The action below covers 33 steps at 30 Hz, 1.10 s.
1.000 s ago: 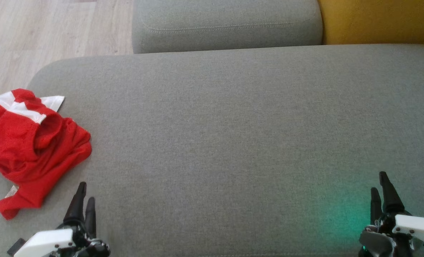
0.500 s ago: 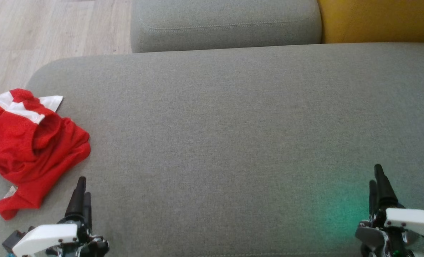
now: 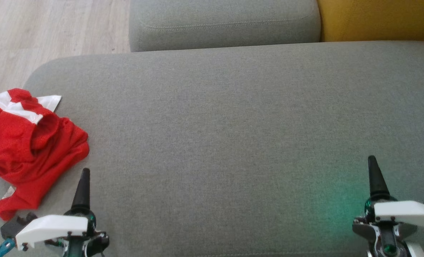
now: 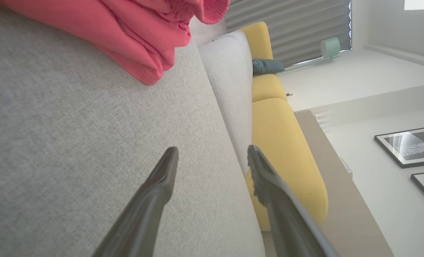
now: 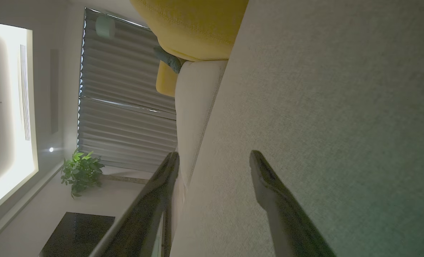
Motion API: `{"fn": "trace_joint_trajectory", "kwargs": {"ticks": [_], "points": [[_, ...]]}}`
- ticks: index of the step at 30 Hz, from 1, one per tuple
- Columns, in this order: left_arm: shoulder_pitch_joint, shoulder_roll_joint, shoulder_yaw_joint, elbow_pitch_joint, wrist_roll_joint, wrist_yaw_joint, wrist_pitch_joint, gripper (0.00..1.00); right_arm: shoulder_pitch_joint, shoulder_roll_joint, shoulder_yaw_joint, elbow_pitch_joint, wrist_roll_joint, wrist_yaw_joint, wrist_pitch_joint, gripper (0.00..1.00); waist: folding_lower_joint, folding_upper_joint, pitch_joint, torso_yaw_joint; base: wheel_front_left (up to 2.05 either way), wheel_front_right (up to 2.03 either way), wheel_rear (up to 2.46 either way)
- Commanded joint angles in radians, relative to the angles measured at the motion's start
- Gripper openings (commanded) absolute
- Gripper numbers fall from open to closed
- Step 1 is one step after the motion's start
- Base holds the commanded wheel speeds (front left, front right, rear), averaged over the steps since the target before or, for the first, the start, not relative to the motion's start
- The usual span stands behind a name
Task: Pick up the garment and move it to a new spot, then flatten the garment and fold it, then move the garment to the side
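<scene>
A big grey sofa seat (image 3: 233,125) lies in front of us, with wood floor (image 3: 37,32) at the upper left. The red shirt (image 3: 30,142) sits bunched up at the left edge of the head view. Our left gripper (image 3: 86,171), lower left, is near the shirt, not touching, spread wide and empty. Our right gripper (image 3: 371,159), lower right, is spread wide and empty too.

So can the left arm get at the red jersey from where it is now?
Probably yes. The left gripper, fingers open and empty, sits just beside the crumpled garment at the left end of the grey cushion, with bare upholstery between them and nothing in the way.
</scene>
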Motion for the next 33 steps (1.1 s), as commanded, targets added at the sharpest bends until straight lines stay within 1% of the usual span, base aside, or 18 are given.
{"fn": "trace_joint_trajectory", "kwargs": {"ticks": [1, 15, 16, 33], "points": [[-0.054, 0.012, 0.002, -0.04, 0.034, 0.0, -0.009, 1.0, -0.064, -0.018, 0.014, -0.042, -0.032, 0.002, -0.013, 1.0, 0.0, 0.0, 0.0, -0.001, 0.0, 0.0, 0.0], [-0.063, 0.014, -0.009, -0.065, 0.253, 0.027, -0.05, 1.0, -0.089, -0.035, 0.062, -0.047, -0.231, 0.003, -0.054, 1.0, 0.0, 0.0, 0.003, -0.004, 0.0, 0.0, 0.0], [-0.064, 0.015, -0.01, -0.065, 0.281, 0.029, -0.056, 1.0, -0.093, -0.037, 0.07, -0.045, -0.257, 0.003, -0.06, 1.0, 0.0, 0.0, 0.002, -0.005, 0.0, 0.0, 0.0], [-0.075, 0.021, -0.02, -0.064, 0.527, 0.067, -0.106, 1.0, -0.116, -0.048, 0.127, -0.037, -0.468, 0.004, -0.11, 1.0, 0.0, 0.0, 0.005, -0.012, 0.0, 0.0, 0.0]]}}
